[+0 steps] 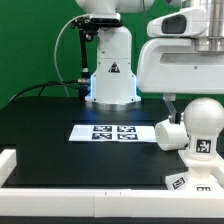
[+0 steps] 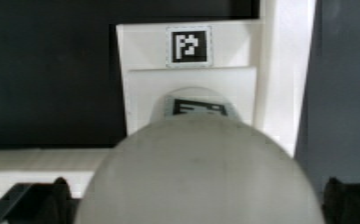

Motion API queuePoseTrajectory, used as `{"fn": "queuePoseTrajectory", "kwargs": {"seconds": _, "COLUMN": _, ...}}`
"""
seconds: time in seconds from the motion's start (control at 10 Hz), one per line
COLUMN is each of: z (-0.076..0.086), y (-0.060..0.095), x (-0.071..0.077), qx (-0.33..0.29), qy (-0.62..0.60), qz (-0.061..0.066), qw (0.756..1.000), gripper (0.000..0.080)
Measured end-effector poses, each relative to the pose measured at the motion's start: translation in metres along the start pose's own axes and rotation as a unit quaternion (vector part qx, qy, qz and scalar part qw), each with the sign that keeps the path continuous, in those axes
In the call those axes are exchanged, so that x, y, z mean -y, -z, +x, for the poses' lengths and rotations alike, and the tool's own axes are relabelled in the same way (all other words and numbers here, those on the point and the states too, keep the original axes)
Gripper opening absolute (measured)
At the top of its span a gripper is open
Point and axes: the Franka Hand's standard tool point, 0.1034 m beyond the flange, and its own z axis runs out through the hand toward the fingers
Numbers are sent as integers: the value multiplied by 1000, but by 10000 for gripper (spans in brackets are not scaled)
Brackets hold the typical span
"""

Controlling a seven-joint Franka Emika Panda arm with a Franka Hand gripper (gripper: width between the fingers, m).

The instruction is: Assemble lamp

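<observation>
The white round bulb (image 1: 207, 120) stands upright with its tagged neck (image 2: 202, 105) down over the flat square base (image 1: 197, 181), at the exterior view's right. In the wrist view the bulb (image 2: 195, 170) fills the space between my two dark fingers (image 2: 35, 203), and the base (image 2: 189, 60) with its black tag lies beyond it. My gripper (image 1: 195, 112) (image 2: 191, 208) comes down from above and is shut on the bulb's sides. A smaller white part (image 1: 168, 132), probably the shade, lies beside the bulb towards the exterior view's left.
The marker board (image 1: 112, 132) lies in the middle of the black table. The white robot pedestal (image 1: 110, 75) stands behind it. A white rim (image 1: 70, 190) runs along the table's front edge, and a white wall (image 2: 287, 80) runs beside the base.
</observation>
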Motion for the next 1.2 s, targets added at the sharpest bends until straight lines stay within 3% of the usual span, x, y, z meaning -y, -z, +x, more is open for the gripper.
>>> {"fn": "queuePoseTrajectory", "kwargs": {"seconds": 0.1, "z": 0, "y": 0, "x": 0, "qx": 0, "qy": -6, "qz": 0, "qw": 1000, "gripper": 698}}
{"fn": "queuePoseTrajectory", "kwargs": {"seconds": 0.2, "z": 0, "y": 0, "x": 0, "qx": 0, "qy": -15, "qz": 0, "qw": 1000, "gripper": 595}}
{"fn": "queuePoseTrajectory", "kwargs": {"seconds": 0.3, "z": 0, "y": 0, "x": 0, "qx": 0, "qy": -14, "qz": 0, "qw": 1000, "gripper": 574}}
{"fn": "queuePoseTrajectory", "kwargs": {"seconds": 0.7, "z": 0, "y": 0, "x": -2, "qx": 0, "qy": -181, "qz": 2, "qw": 983, "gripper": 574}}
{"fn": "queuePoseTrajectory", "kwargs": {"seconds": 0.8, "z": 0, "y": 0, "x": -3, "qx": 1, "qy": -252, "qz": 6, "qw": 968, "gripper": 574}}
{"fn": "queuePoseTrajectory", "kwargs": {"seconds": 1.0, "z": 0, "y": 0, "x": -2, "qx": 11, "qy": -407, "qz": 21, "qw": 913, "gripper": 576}}
{"fn": "queuePoseTrajectory", "kwargs": {"seconds": 1.2, "z": -2, "y": 0, "x": -1, "qx": 21, "qy": -485, "qz": 27, "qw": 874, "gripper": 576}}
